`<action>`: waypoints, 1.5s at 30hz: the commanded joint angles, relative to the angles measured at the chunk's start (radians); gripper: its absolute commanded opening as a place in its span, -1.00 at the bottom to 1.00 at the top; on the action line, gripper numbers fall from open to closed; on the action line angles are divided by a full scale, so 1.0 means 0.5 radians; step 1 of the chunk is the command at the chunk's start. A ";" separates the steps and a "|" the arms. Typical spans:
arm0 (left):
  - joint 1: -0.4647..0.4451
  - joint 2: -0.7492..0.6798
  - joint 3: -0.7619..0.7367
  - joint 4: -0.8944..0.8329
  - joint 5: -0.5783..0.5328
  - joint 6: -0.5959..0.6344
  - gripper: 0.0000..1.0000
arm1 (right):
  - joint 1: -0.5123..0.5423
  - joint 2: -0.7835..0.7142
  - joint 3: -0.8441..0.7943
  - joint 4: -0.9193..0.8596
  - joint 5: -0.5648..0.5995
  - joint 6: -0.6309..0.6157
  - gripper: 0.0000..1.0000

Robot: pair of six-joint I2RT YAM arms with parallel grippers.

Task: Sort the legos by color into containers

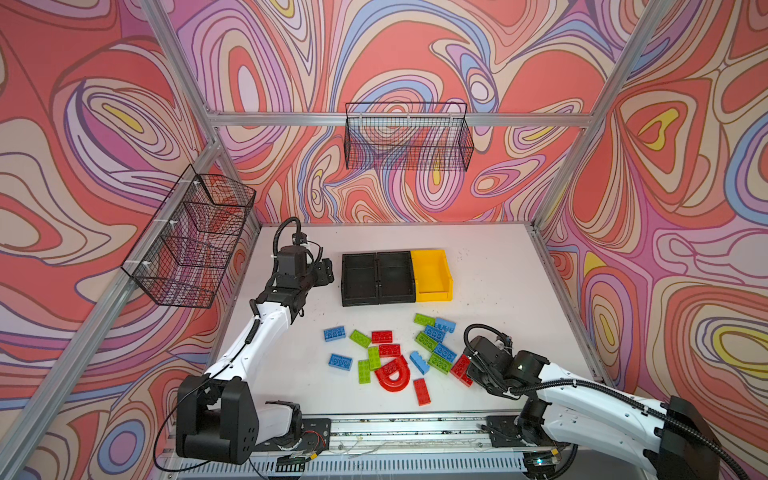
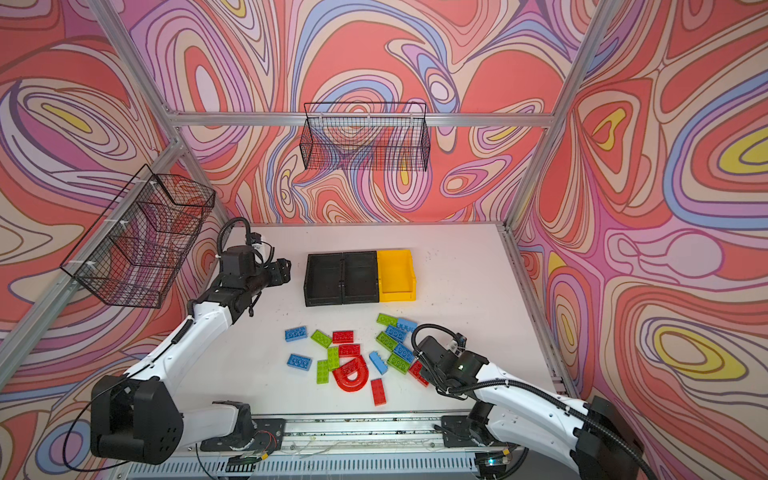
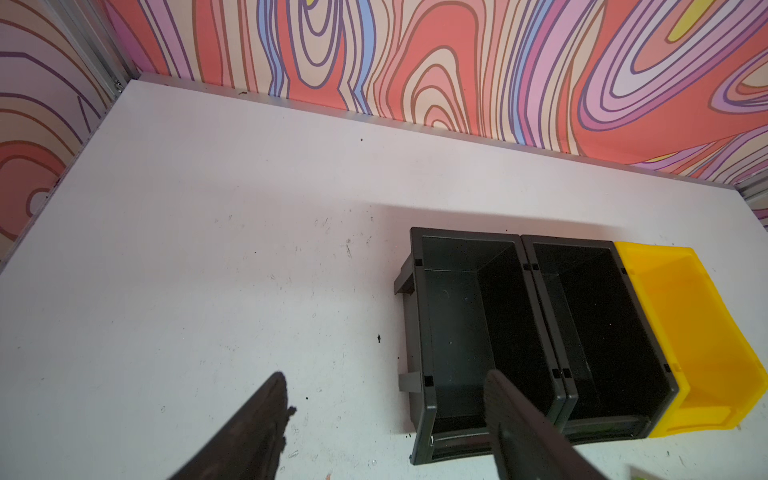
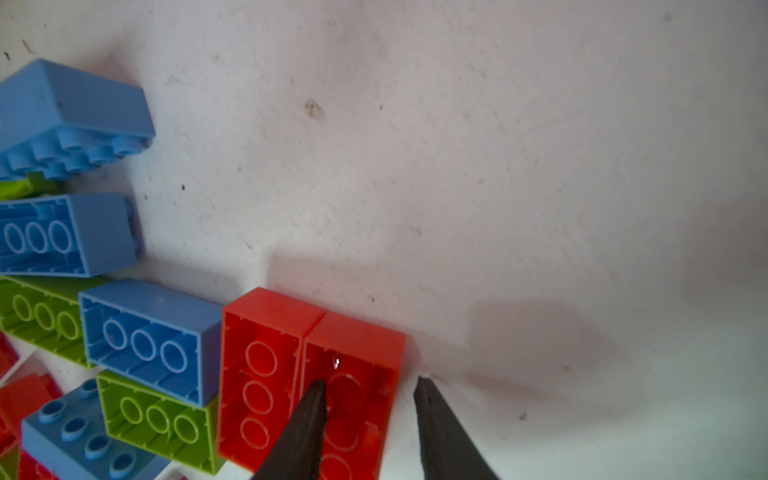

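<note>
Right gripper (image 4: 370,386): fingers stand apart, astride the side wall of an upturned red brick (image 4: 357,353). One finger (image 4: 305,428) dips into the hollow underside. The other finger (image 4: 442,436) stands outside, just beside the wall. Cannot tell whether they press on it.

The brick sits on the table (image 4: 498,166), flush against a second red brick (image 4: 257,374) that is also hollow side up. Next to those, blue and green bricks (image 4: 145,340) are packed close, some overlapping.

Left gripper (image 3: 385,374): fingers spread wide over bare table, just beside the outer black bin (image 3: 419,332).

In both top views the red pair lies at the right edge of the scatter, partly under the right wrist. The scatter lies on the table in front of the bins. Loose pieces are further left:
- a blue brick (image 1: 334,333)
- a green brick (image 1: 360,338)
- a red arch (image 1: 392,376)
- a long red brick (image 1: 422,391), nearest the front rail

The three bins stand in a row, walls touching, toward the back of the table. From the left they are the outer black bin (image 1: 343,278), a middle black bin (image 1: 395,253) and a yellow bin (image 1: 434,296). The left gripper (image 1: 326,272) hangs near the row's left end.
</note>
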 commanded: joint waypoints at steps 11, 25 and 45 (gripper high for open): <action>0.013 0.008 0.006 -0.036 0.041 -0.034 0.53 | 0.013 -0.090 0.010 -0.180 0.225 0.240 -0.40; 0.012 0.019 0.012 -0.045 0.032 -0.028 0.51 | -0.440 0.236 0.509 0.039 0.156 -0.398 -0.46; 0.013 -0.062 -0.009 -0.048 -0.028 0.027 0.52 | -0.791 0.718 0.737 0.100 0.048 -1.065 0.28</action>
